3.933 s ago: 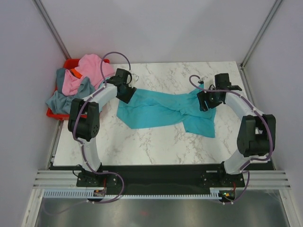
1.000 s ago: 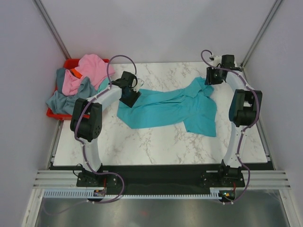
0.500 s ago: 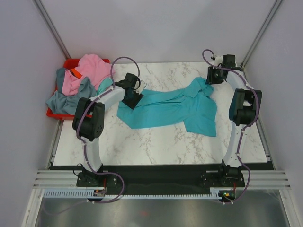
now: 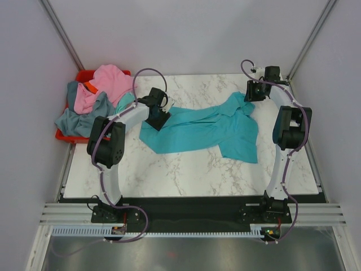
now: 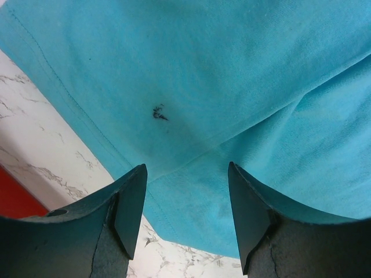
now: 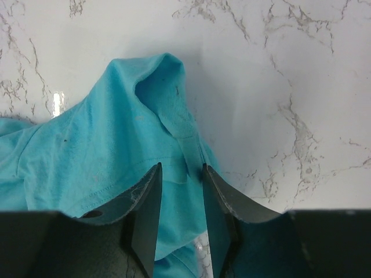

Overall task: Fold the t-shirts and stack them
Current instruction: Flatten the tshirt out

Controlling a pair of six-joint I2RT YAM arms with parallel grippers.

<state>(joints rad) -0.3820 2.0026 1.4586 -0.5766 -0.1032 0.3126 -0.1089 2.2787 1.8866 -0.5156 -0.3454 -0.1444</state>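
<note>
1. Pink, grey-blue and teal t-shirts (image 4: pixel 104 82) sat heaped and unfolded in a red bin (image 4: pixel 84 74) off the far left corner of the marble-patterned table (image 4: pixel 186 169); no stack had begun.
2. The left gripper (image 5: pixel 186 194) hovered left of the table's middle, jaws wide apart and holding nothing, above a stitched hem.
3. A bright teal t-shirt (image 4: pixel 197 131), soft, matte and creased, lay rumpled across the table's middle, not yet flattened or folded.
4. The right gripper (image 6: pixel 179 185), near the table's far right corner, stood narrowly parted over a raised fold, apparently clamping nothing.
</note>
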